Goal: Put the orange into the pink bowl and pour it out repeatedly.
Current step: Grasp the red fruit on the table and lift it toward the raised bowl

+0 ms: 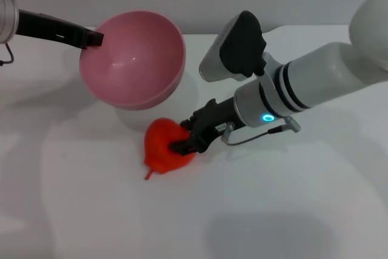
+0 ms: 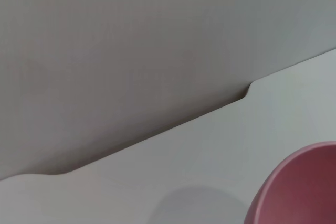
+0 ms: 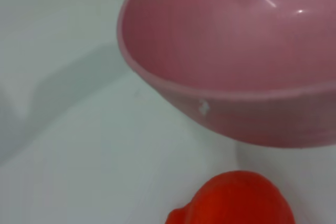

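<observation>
The pink bowl (image 1: 136,59) hangs tilted above the table at the back left, its empty inside turned toward me. My left gripper (image 1: 92,39) is shut on its far-left rim. The left wrist view catches only an edge of the bowl (image 2: 302,190). Below the bowl's front rim, the orange (image 1: 162,144) lies on the table with its knobbed top pointing down-left. From the right, my right gripper (image 1: 187,137) reaches in, its dark fingers closing on the orange's right side. In the right wrist view the bowl (image 3: 226,51) looms close over the orange (image 3: 239,200).
The white table (image 1: 273,210) stretches bare to the front and right. Its back edge (image 2: 247,95) meets a grey wall. My right forearm (image 1: 315,83) crosses the table's right half.
</observation>
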### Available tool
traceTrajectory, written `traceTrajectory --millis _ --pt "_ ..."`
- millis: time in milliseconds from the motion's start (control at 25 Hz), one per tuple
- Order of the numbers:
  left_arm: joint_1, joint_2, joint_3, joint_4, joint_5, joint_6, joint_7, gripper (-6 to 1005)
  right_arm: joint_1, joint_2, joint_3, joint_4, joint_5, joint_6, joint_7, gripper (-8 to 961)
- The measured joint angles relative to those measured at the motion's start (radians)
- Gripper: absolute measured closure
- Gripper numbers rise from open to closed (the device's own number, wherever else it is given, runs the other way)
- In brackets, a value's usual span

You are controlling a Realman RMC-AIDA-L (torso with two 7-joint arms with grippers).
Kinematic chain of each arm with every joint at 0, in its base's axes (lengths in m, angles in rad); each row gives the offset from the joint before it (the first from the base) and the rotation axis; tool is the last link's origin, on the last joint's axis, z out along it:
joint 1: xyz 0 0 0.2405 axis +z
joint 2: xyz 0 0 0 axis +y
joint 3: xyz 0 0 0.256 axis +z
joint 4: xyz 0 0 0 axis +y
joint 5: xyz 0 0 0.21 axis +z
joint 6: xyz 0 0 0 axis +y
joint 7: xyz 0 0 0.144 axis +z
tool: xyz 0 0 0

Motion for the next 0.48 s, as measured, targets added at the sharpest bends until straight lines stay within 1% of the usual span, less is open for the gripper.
traceTrajectory --millis 360,480 --pt "0.000 0.000 0.000 0.004 0.000 0.003 0.001 958 -0.007 0.000 -0.001 0.007 0.011 0.015 -0.023 443" --pt "0.001 0.000 0.000 0.004 0.000 0.003 0.001 958 -0.005 0.000 -0.001 0.005 0.012 0.014 -0.024 592"
